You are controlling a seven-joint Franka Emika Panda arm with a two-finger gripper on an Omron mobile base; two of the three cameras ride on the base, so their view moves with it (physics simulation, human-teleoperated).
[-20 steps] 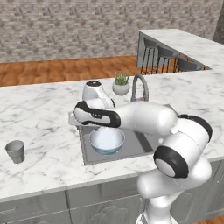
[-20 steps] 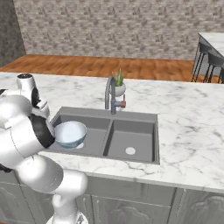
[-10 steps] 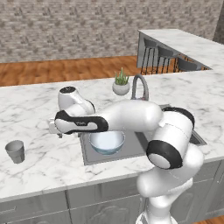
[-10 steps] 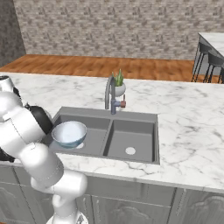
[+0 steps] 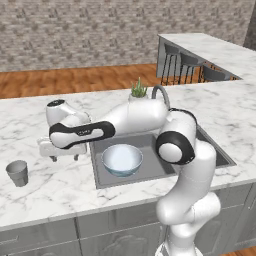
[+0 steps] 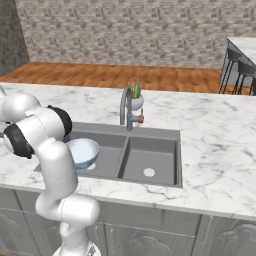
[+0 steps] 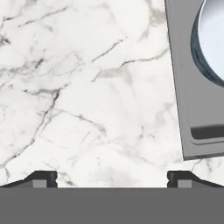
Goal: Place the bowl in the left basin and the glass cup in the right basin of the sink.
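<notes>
Hovering over bare marble, the gripper (image 5: 64, 156) stands spread wide with nothing between its tips; in the hand view the two dark fingertips (image 7: 43, 178) sit far apart above the countertop (image 7: 87, 96), with the sink (image 7: 186, 109) edge off to one side

The bowl (image 5: 122, 159) already rests in the left basin (image 5: 150, 167), so the glass cup (image 5: 17, 173) looks like the next thing to fetch. It stands upright on the counter, well apart from the gripper, on the side away from the sink; the right basin (image 6: 150, 160) lies bare with its pale drain showing

My guess is the cup is light, rigid and smooth, so it could slip or tip if nudged on one side. Because it tapers toward the base, a hold across the walls near the upper half, jaws level and squeezing gently, seems safest; glass would not forgive a knock against the sink edge

Hard to make out: the arm covers much of the right basin in the left base view, the bowl is cut off at the hand view's border, and the cup's rim thickness is too small to judge
</notes>
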